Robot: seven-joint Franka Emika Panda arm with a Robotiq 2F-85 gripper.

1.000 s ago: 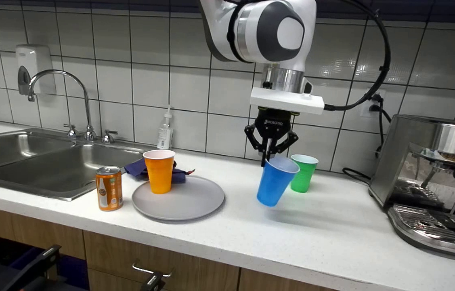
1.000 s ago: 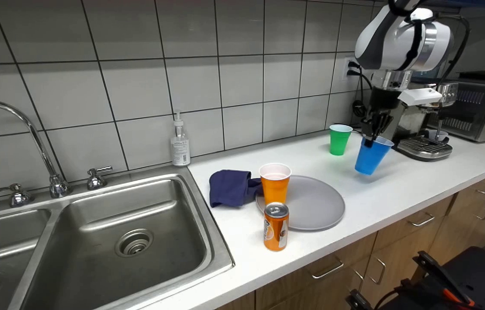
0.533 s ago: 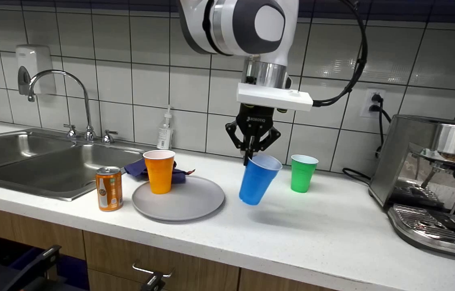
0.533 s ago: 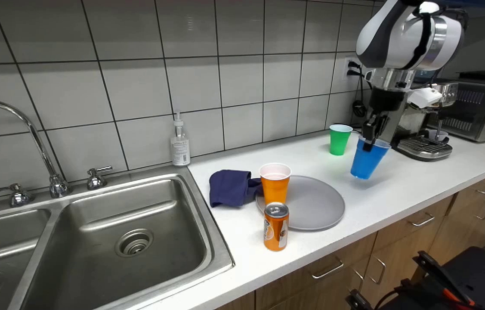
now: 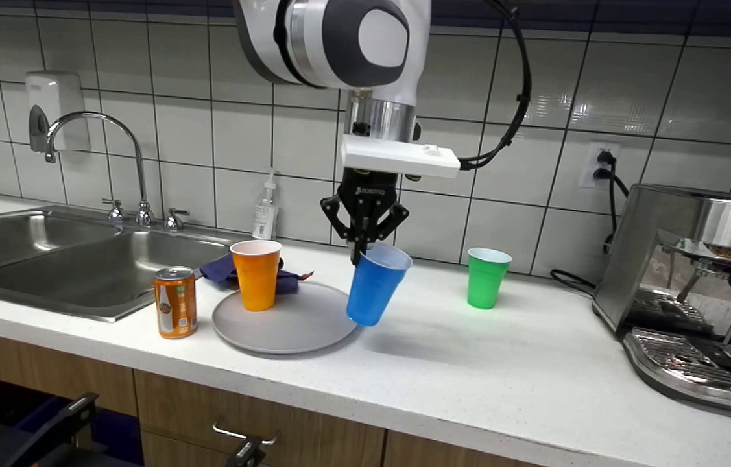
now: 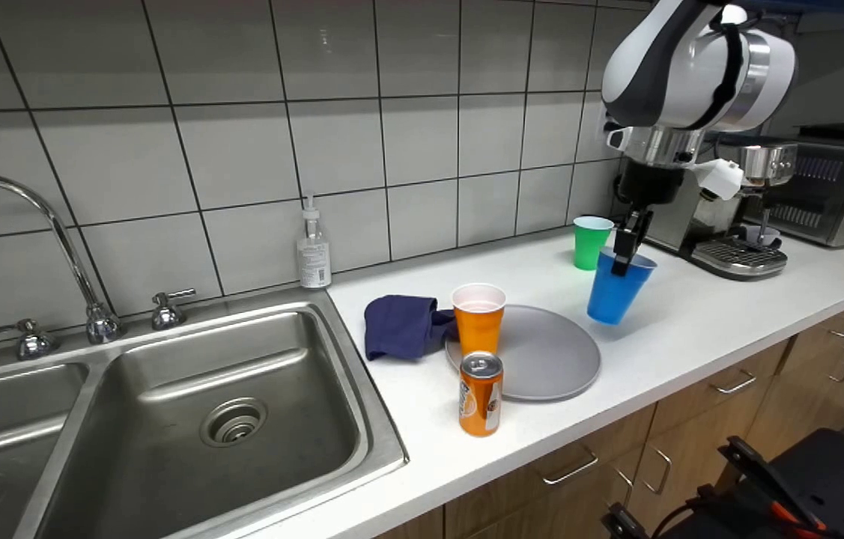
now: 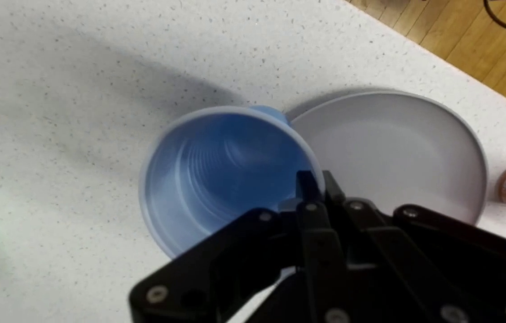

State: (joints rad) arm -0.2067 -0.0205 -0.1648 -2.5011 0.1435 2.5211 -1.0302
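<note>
Tiled wall (image 5: pixel 229 130) up behind, and here's the counter (image 5: pixel 501 363) running along it, a single arm (image 5: pixel 365 45) hanging over the stretch between the steel sink (image 6: pixel 189 389) at one end and the coffee machine (image 5: pixel 715 220) toward the other. Down in size to the grey plate (image 5: pixel 294 327), lying between the front and back edges on the sink side, with an orange cup (image 5: pixel 256 279) standing on it and a dark blue cloth (image 6: pixel 399 326) bunched beside it. And there's the one to watch: the blue cup (image 5: pixel 375 288), in the air just off the plate's coffee-machine side! It all turns on that lean: the cup hangs right below the fingers (image 7: pixel 306 186), long axis slanted, mouth tipped toward the coffee machine, base toward the plate. The green cup (image 5: pixel 487 282) stands nearer the back edge, well apart from the plate; the orange can (image 5: pixel 175 305) is upright near the front edge, between plate and sink. Smallest of all, that pinch: the fingers clamp the blue cup's rim, and only the wrist view shows it properly, one inside the wall, one outside. It flattens the height, though; both exterior views give the gap above the counter, plus the cloth and orange cup, which the wrist view misses.
</note>
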